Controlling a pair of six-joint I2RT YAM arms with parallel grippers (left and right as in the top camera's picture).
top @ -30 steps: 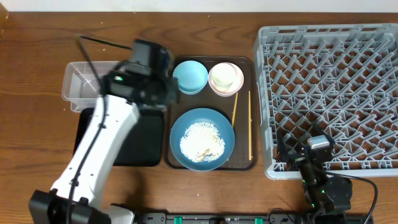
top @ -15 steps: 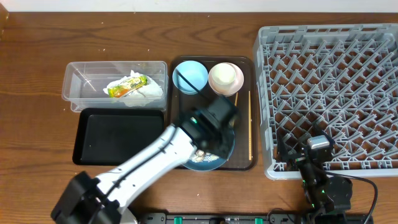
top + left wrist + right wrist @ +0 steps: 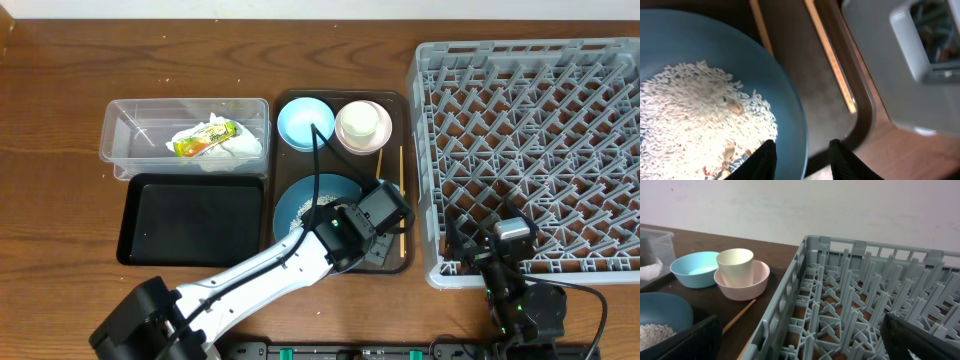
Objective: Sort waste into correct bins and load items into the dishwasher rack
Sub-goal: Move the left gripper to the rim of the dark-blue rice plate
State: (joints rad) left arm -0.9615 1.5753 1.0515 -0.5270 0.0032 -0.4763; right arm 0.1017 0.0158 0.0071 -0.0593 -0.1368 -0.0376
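Straddling the rim of the large dark-blue bowl (image 3: 782,95), the left end effector (image 3: 803,159) is partly open and grips nothing. One of its black fingertips (image 3: 765,161) sits inside, above the white rice scraps (image 3: 695,110), and the other sits outside, over the brown serving tray (image 3: 399,108). A gap shows on each side of the rim.

The bowl sits low on that tray, at the centre of the overhead view. The wooden chopsticks (image 3: 402,200) lie to its right. The small light-blue bowl (image 3: 305,122) is above it, next to the pale-pink bowl (image 3: 345,142), which holds the white cup (image 3: 362,121).

At upper left, the clear plastic tub (image 3: 130,135) holds the crumpled napkin (image 3: 235,145) and the yellow-green wrapper (image 3: 205,140). The black tray (image 3: 190,220) lies just below the tub on the bench (image 3: 60,100).

The right end effector (image 3: 800,347) is spread wide and empty at the lower edge of the grey dishwasher rack (image 3: 530,130), which fills the right side.
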